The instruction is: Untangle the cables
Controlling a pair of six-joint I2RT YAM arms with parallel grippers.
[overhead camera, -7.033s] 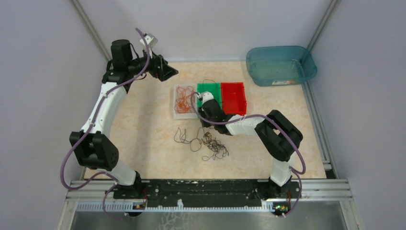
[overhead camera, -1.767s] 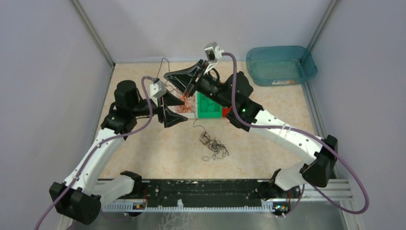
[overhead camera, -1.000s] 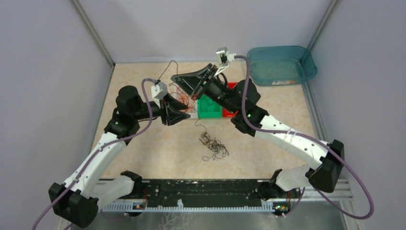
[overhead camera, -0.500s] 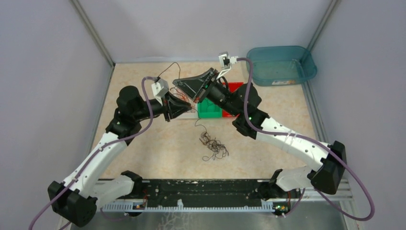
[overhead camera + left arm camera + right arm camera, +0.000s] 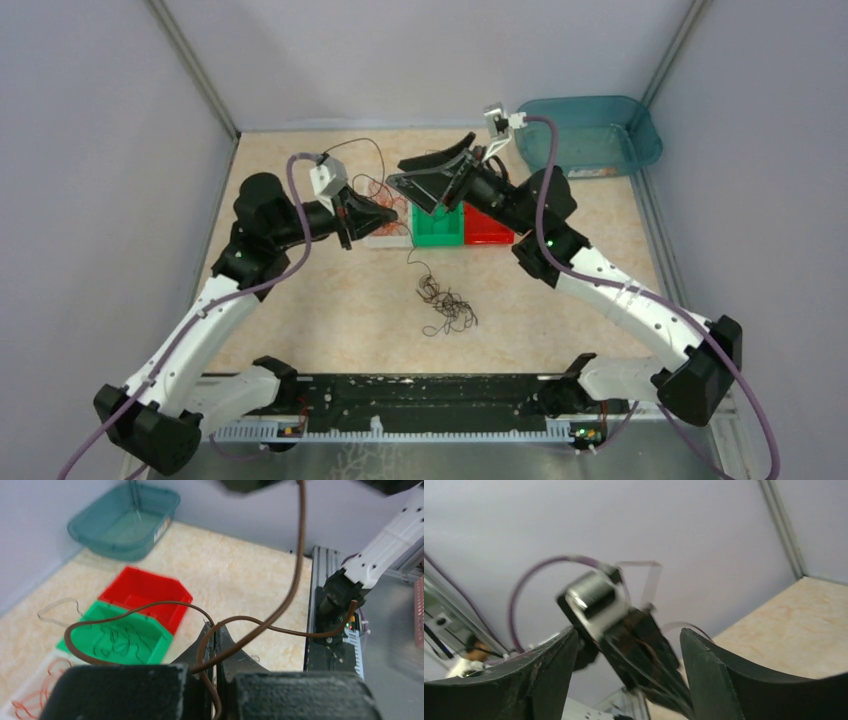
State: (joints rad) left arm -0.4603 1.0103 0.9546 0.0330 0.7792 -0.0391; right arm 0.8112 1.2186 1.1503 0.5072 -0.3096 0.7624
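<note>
Left gripper (image 5: pixel 215 630) clenched on a brown cable (image 5: pixel 298 555), pinched mid-length. One run rises near-vertical out the top of the left wrist view; a loop sweeps left over the green bin (image 5: pixel 155 645). Right gripper (image 5: pixel 428 182) released, jaws wide, holding nothing, just beside the left one. Dark tangle (image 5: pixel 447 305) lies on the table, a strand running up from it toward the left gripper. Orange cables (image 5: pixel 30 702) in the white tray (image 5: pixel 385 240).

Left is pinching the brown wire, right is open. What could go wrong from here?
1. The brown wire in the left gripper seems to trail down to the tangle; pulling may drag the clump or tighten knots.
2. It runs up toward the open right gripper and could catch there.
</note>
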